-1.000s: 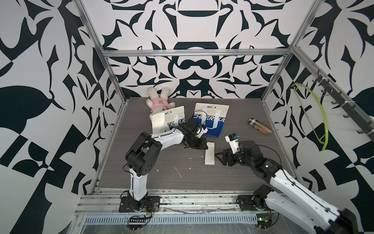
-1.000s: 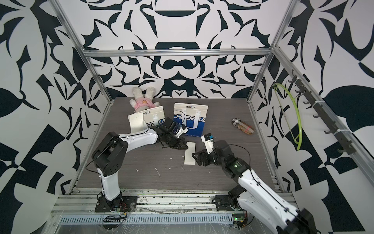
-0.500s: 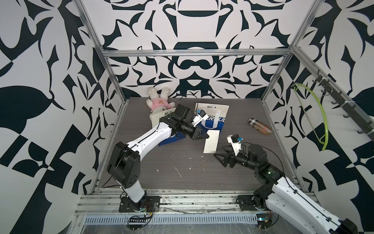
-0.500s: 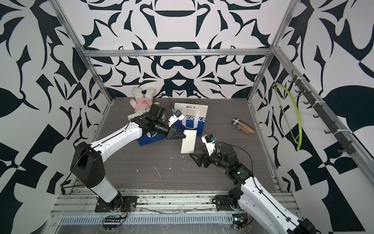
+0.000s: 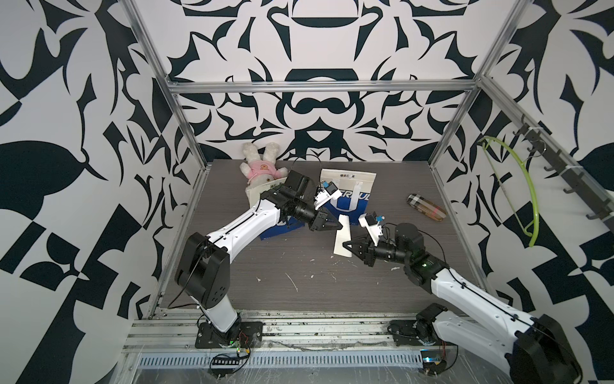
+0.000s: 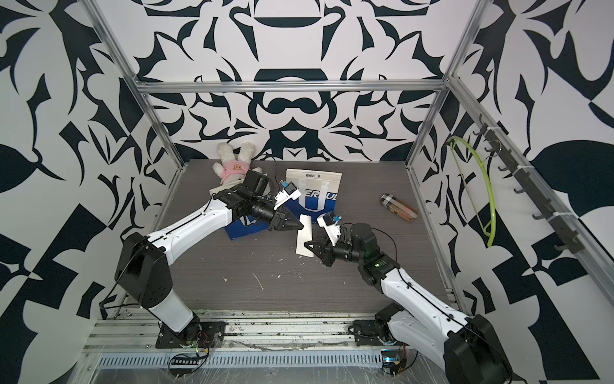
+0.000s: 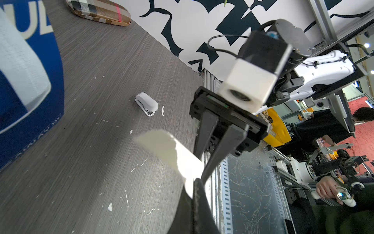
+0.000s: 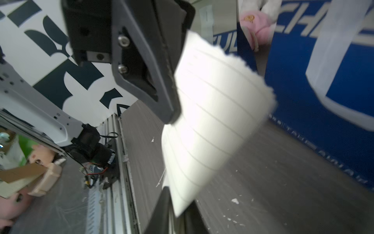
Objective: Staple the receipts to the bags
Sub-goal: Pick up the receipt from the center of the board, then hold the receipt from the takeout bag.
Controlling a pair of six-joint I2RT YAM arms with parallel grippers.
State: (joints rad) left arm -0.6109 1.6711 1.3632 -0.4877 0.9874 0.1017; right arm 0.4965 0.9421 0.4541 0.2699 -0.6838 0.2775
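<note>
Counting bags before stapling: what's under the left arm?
A bag lies flat under the left arm; mainly its blue bottom and a cream corner by the plush toy show. Much of its middle is covered, so any receipt there cannot be seen.

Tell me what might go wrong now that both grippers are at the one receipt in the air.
1. The receipt is pinched at its far end by the left gripper, while the right gripper has its jaws around the near end; any pull apart may tear it.
2. Whether the right jaws have gripped is unclear; if the left lets go early, the receipt may drop to the table.
</note>
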